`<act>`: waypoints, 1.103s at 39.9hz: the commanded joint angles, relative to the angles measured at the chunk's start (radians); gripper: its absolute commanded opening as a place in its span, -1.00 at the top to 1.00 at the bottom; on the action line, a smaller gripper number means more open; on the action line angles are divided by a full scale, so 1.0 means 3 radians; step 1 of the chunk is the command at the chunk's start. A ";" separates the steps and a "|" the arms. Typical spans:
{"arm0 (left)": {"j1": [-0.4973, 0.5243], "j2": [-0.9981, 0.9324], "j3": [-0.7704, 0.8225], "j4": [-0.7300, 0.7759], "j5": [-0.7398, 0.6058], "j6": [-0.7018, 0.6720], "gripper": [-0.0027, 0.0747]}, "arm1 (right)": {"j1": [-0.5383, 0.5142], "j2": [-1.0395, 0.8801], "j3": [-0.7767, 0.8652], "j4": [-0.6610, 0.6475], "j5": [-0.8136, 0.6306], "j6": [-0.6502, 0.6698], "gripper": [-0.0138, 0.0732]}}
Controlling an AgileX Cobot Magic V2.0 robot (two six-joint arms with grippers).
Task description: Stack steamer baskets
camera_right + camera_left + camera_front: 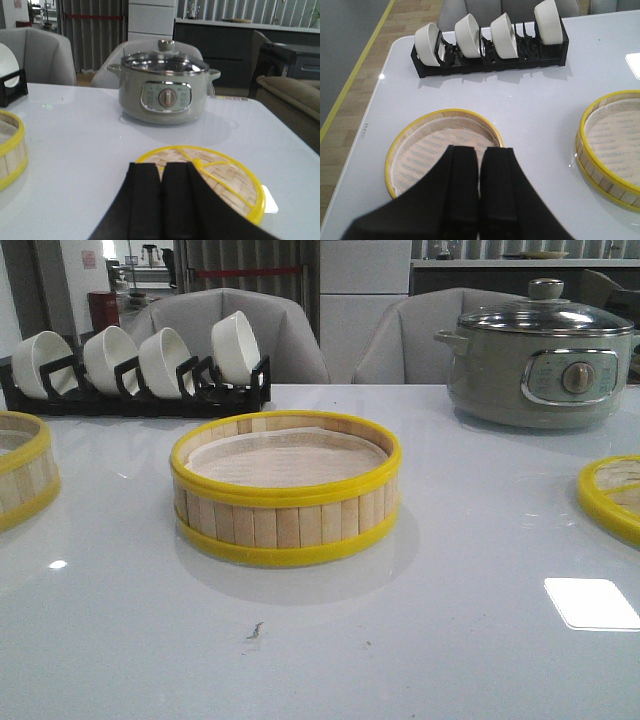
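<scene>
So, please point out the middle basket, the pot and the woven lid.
Middle basket (285, 523), front view, front slat wall.
Pot (500, 390), front view, grey-green body.
Lid (227, 192), right wrist view, woven top.

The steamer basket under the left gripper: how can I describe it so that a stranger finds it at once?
Start at the black rack of white bowls at the table's far left. The steamer basket lies just in front of it, below the shut left gripper. Unlike the middle basket, it sits beside the table's left edge.
</scene>
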 commanded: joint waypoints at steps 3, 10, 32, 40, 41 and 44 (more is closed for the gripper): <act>-0.0021 -0.0013 -0.0122 0.0027 -0.0214 -0.0005 0.69 | -0.0011 -0.0069 -0.0057 -0.0029 -0.0555 0.0003 0.59; -0.0021 -0.0013 -0.0122 0.0056 -0.0193 -0.0005 0.69 | 0.0009 0.0074 -0.0521 0.0045 -0.0020 0.0269 0.59; -0.0270 -0.0019 -0.0122 0.0133 -0.0070 -0.0018 0.69 | 0.0035 0.2431 -0.2515 -0.0057 0.1085 0.0110 0.59; -0.0270 -0.0012 -0.0122 0.0133 -0.0069 -0.0018 0.69 | 0.0035 0.2518 -0.2515 -0.0057 0.1021 0.0110 0.59; -0.0270 -0.0012 -0.0122 0.0133 -0.0069 -0.0018 0.69 | 0.0035 0.2518 -0.2512 -0.0057 0.1013 0.0110 0.59; -0.0270 -0.0012 -0.0122 0.0133 -0.0069 -0.0018 0.69 | 0.0035 0.2518 -0.2509 -0.0057 0.0983 0.0110 0.59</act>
